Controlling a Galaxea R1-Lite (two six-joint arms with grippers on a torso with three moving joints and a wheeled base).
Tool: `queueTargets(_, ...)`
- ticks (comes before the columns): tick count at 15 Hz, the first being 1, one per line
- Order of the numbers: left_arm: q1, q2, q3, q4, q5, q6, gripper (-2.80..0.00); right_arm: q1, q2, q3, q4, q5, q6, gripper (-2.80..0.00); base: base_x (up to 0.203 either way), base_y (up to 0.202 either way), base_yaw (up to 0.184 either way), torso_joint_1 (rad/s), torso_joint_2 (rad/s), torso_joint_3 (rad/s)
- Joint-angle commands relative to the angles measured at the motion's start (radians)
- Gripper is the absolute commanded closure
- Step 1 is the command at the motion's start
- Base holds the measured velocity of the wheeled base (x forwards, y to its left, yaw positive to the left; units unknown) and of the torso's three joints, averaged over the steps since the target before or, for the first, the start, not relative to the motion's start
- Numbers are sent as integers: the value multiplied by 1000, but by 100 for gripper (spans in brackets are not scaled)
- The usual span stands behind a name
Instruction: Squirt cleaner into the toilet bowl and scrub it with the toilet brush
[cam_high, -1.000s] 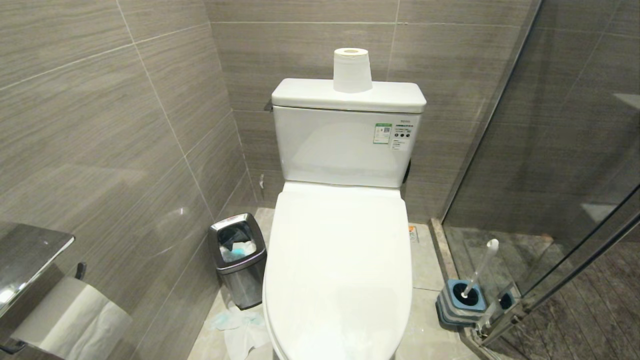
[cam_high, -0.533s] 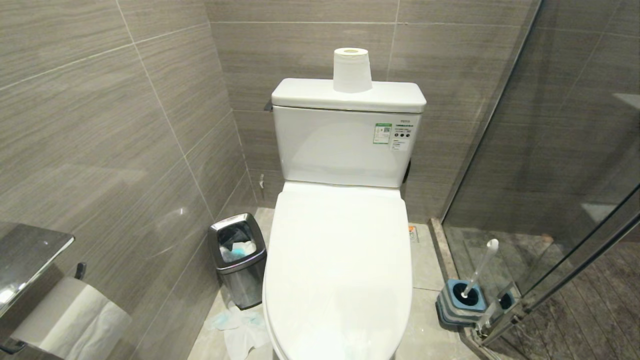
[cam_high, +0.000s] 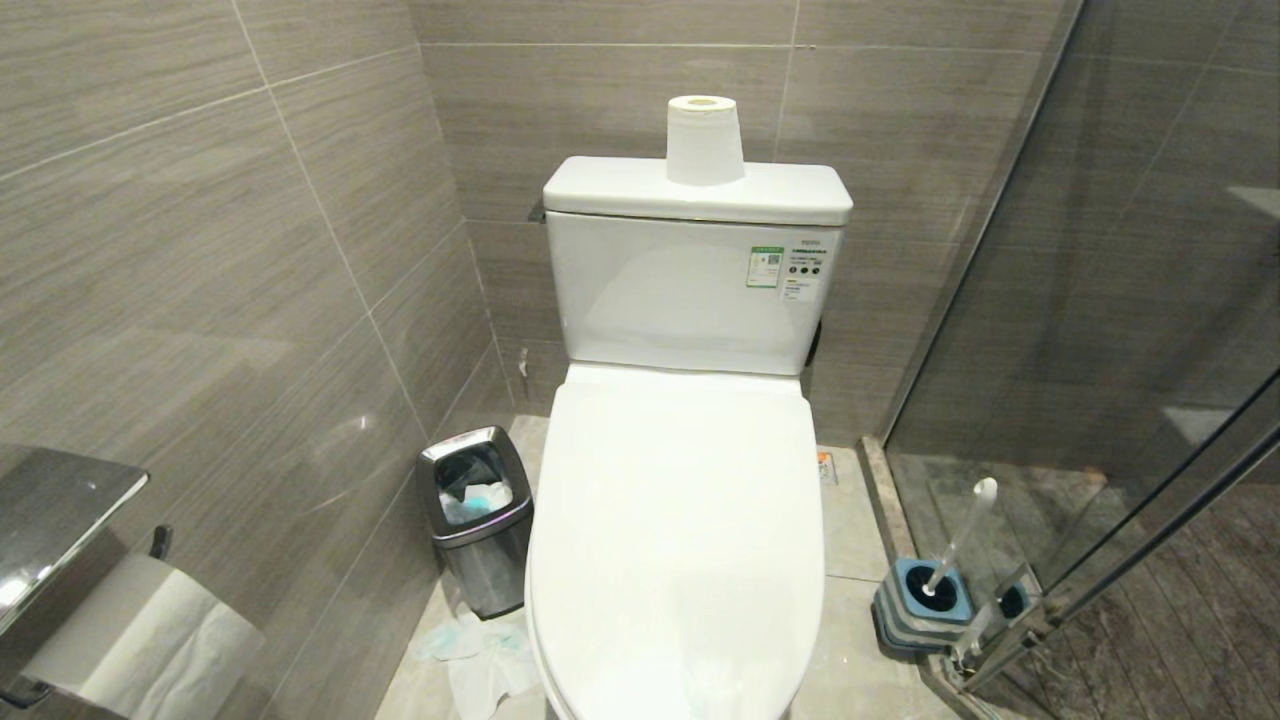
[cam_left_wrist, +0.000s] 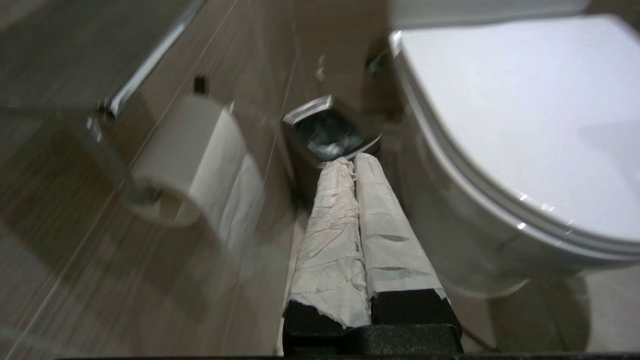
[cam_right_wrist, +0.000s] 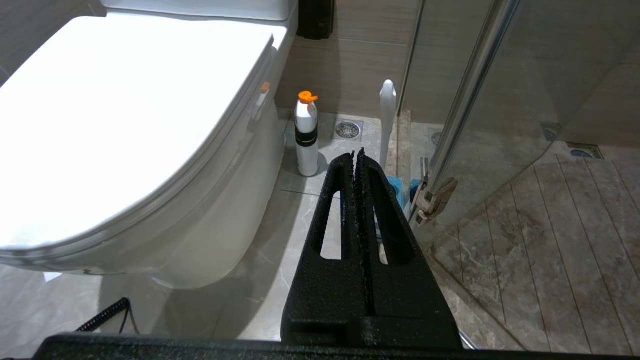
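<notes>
While the toilet bowl (cam_high: 675, 540) sits under its shut lid, our left claw (cam_left_wrist: 354, 161) and right claw (cam_right_wrist: 356, 152) are both closed and empty; the toilet brush (cam_high: 958, 540) stands in its holder (cam_high: 925, 605) on the floor to its right.

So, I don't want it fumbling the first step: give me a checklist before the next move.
1. Lid raised so the bowl can be reached: not ok, it is down.
2. Left gripper free: ok, shut on nothing, well short of the bin.
3. Right gripper free: ok, shut, empty.
4. Bottle upright on the floor by the toilet: ok.
5. Brush in its holder: ok.
6. Cleaner in the bowl: cannot tell, lid hides it.
</notes>
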Motion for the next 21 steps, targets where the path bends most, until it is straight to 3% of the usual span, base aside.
queueTargets(1,2,2,-3,64,56,8,0,0,1,1,0,0,0,0,0,0,0,0,0,0)
queueTargets(4,0,0,0,44,11,24,0,0,1,0,0,0,0,0,0,0,0,0,0,0)
queueTargets(8,0,0,0,44,22,-6,0,0,1,0,0,0,-1,0,0,0,0,0,0,0)
queueTargets(11,2,2,0,42,40,-69,0,0,1,2,0,0,0,0,0,0,0,0,0,0)
queueTargets(21,2,2,0,42,54,-88,0,0,1,0,0,0,0,0,0,0,0,0,0,0)
